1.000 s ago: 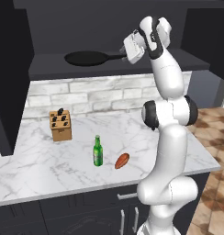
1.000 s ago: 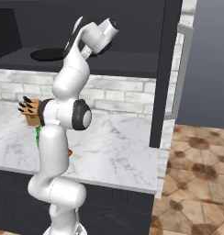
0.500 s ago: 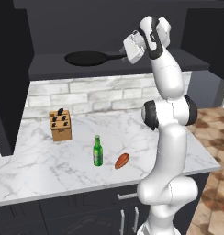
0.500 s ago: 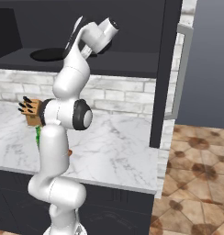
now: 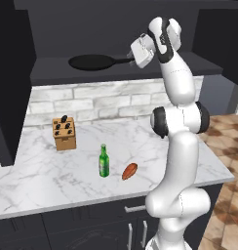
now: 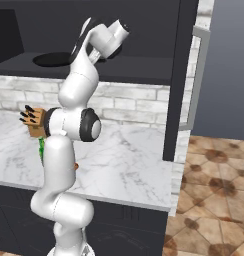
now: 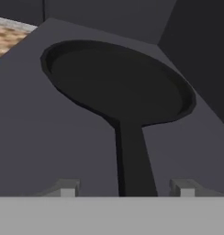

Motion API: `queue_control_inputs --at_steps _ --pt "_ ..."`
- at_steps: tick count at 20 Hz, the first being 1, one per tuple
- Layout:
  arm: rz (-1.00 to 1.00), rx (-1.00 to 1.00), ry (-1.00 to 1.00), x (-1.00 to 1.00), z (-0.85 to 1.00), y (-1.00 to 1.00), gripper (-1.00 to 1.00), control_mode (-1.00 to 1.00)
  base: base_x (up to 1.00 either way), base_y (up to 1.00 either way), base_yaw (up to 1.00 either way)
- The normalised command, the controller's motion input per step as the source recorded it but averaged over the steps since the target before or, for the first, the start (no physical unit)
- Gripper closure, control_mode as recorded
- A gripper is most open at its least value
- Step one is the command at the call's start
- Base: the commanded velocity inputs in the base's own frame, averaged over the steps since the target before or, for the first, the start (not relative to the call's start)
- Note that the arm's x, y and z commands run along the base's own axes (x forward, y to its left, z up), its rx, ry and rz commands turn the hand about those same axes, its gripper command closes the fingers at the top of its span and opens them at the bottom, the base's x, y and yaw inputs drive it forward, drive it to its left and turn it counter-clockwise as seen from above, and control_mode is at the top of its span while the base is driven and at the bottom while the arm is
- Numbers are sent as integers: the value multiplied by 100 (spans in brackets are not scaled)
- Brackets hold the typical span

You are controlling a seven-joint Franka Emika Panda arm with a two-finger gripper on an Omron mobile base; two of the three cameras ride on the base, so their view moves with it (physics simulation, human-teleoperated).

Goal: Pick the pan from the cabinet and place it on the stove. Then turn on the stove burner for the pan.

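The black pan (image 5: 91,61) lies flat on the shelf of the open cabinet (image 5: 52,74), its long handle pointing right toward my hand. My gripper (image 5: 130,54) is raised to shelf height at the end of that handle. In the hand view the pan (image 7: 118,87) lies ahead and its handle runs down between my two fingertips (image 7: 68,187), with a gap on each side. The gripper (image 7: 125,187) is open around the handle without touching it. From the right base view the pan (image 6: 51,59) is partly behind my arm. The stove is out of view.
On the marble counter (image 5: 38,178) below stand a wooden knife block (image 5: 64,133), a green bottle (image 5: 104,161) and a small reddish-orange food item (image 5: 129,171). The cabinet's open black doors hang at the left (image 5: 11,88) and right (image 6: 181,75).
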Motion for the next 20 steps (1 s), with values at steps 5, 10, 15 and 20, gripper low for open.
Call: queue_control_inputs --at_steps 5,10,15,20 --pt "2 0 6 0 -34 0 -100 -100 0 0 0" --pt "2 0 4 0 -34 0 -100 -100 0 0 0" --pt "2 0 2 0 -38 0 -100 -100 0 0 0" --pt "2 -2 2 0 -45 1 100 -100 0 0 0"
